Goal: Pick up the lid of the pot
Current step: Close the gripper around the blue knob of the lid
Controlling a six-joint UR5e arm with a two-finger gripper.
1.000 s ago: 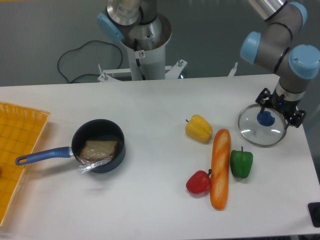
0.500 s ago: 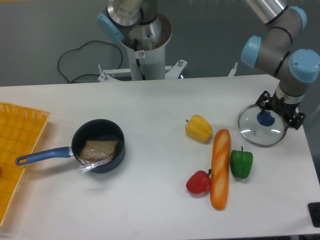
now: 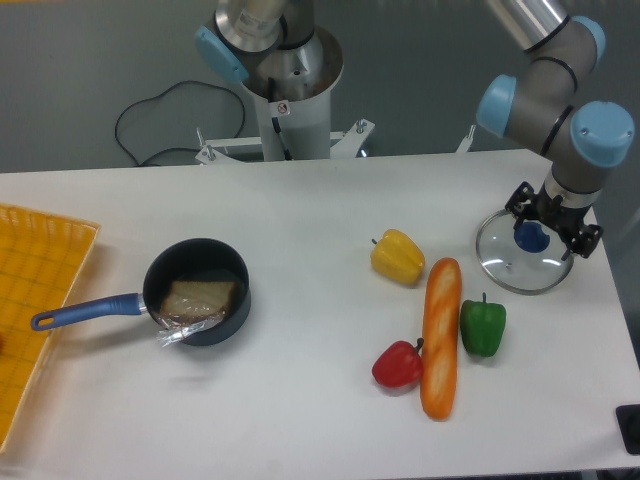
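At the right of the frame, the gripper [image 3: 556, 224] has its fingers apart, over the upper right part of the clear pot lid [image 3: 515, 268]. The lid lies on the white table [image 3: 290, 410] with its blue knob [image 3: 532, 237] up (whether a fingertip touches the knob, I can't tell). Near the lid, below it in the frame, is a green pepper [image 3: 482, 327], just beside a long orange item [image 3: 440, 345]. A red item [image 3: 397, 367] with a stem sits at lower centre; a yellow one [image 3: 397, 258] lies right of centre. Left of centre stands a black pan [image 3: 237, 268], blue handle [image 3: 87, 312] pointing left, holding something brown [image 3: 199, 301] in clear plastic. A yellow crate [image 3: 32, 262] fills the left edge.
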